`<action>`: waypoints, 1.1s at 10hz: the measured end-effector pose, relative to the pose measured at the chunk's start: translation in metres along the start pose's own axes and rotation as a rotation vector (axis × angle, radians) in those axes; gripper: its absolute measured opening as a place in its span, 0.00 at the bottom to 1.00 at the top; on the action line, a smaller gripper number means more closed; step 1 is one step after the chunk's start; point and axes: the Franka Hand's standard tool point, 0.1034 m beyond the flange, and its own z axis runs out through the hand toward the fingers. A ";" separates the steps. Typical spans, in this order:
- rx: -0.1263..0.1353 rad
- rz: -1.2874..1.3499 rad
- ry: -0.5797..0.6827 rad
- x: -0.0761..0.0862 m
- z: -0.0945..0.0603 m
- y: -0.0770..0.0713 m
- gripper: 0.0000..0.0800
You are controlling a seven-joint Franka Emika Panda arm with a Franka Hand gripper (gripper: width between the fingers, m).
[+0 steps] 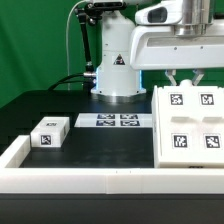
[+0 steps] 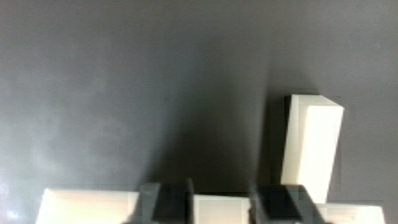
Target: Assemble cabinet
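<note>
1. Rail [image 1: 100, 182]: long, low, white. It edges the front of the bench [image 1: 100, 150] nearest the exterior camera and turns up along the exterior view's left.

2. Bench: black and flat, carrying every item below.

3. Block [image 1: 50, 132]: small and white, with a black-and-white tag on its front face. It lies flat near the exterior view's left, just inside the rail and well apart from the cabinet.

4. Marker board [image 1: 113, 121]: thin white sheet with four printed tags. It lies flat mid-bench in front of the arm's base, between the block and the cabinet and touching neither.

5. Cabinet [image 1: 190, 125]: the largest white piece, at the exterior view's right. It rests on the bench with its broad face toward the exterior camera, showing four square tags, and its near edge lies close to the front rail.

6. Arm [image 1: 115, 60]: white, with its base behind the marker board. It reaches over toward the exterior view's right.

7. Hand [image 1: 190, 80]: poised over the cabinet's top edge and pointing down. In the wrist view the hand [image 2: 222, 206] shows two dark fingers [image 2: 169, 205] standing either side of a white piece [image 2: 222, 210]. Whether they press on it or merely straddle it cannot be told.

8. White strip [image 2: 315, 140]: a tall, narrow white part just beside one finger in the wrist view, seen against the dark bench.
</note>
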 end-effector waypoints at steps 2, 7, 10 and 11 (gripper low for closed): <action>0.000 0.000 -0.001 -0.001 0.002 0.000 0.16; -0.002 -0.043 -0.030 0.017 -0.015 0.006 0.14; -0.003 -0.043 -0.035 0.014 -0.012 0.006 0.12; -0.003 -0.043 -0.036 0.014 -0.012 0.006 0.12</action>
